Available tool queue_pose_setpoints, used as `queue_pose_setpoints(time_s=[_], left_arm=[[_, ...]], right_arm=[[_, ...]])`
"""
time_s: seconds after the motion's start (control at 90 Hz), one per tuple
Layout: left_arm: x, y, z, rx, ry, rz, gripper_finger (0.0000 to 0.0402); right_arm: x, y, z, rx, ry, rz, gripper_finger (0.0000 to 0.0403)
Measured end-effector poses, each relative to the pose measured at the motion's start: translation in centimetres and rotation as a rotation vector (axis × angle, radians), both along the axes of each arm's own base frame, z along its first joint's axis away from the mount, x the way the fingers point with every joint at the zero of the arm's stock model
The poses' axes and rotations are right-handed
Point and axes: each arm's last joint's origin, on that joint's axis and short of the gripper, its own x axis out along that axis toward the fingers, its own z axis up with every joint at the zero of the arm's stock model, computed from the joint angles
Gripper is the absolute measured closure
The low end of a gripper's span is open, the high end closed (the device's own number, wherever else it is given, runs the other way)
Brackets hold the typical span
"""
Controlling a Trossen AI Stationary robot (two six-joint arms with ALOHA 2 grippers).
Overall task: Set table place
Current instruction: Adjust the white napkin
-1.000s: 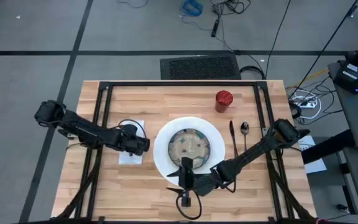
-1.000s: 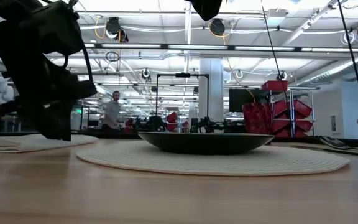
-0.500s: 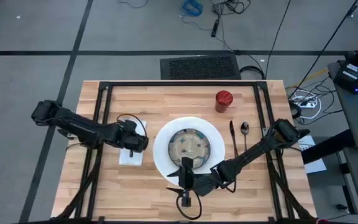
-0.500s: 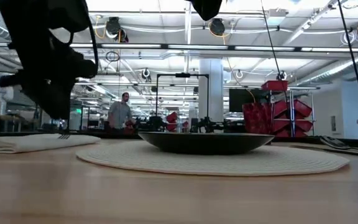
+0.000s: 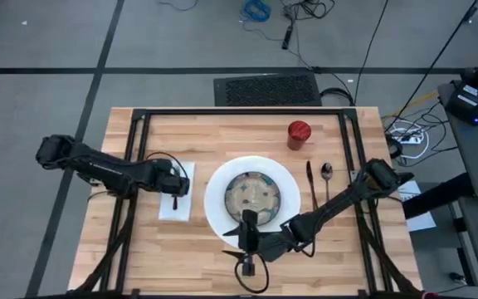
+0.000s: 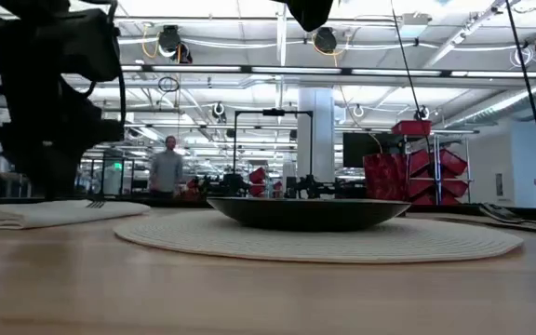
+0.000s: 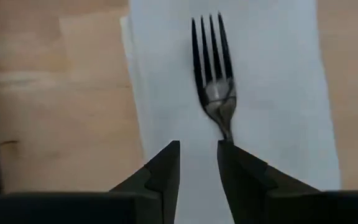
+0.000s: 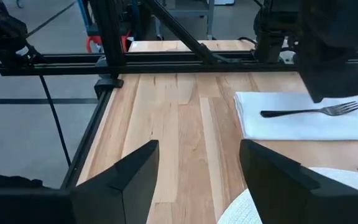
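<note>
Jaws narrowly parted on left gripper, empty, above fork lying on napkin. High view: napkin left of plate; red cup behind. Right wrist: right gripper spread wide, empty, over table.

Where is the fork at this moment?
In the high view the fork lies on the white napkin, left of the plate, with the left gripper above its neck.
</note>
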Motion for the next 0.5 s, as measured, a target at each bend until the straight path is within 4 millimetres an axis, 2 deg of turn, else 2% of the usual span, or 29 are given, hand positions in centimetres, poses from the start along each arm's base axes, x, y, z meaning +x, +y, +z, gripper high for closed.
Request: queue_pose_setpoints(time_s=[0.3, 0.5], left_arm=[[0.55, -0.05, -0.58, -0.010, -0.087, 0.000, 0.0308], [0.58, -0.06, -0.80, -0.007, -0.070, -0.003, 0.0308]], right_arm=[[0.00, 0.00, -0.01, -0.001, 0.001, 0.000, 0.0193], [-0.01, 0.00, -0.02, -0.001, 0.002, 0.000, 0.0193]])
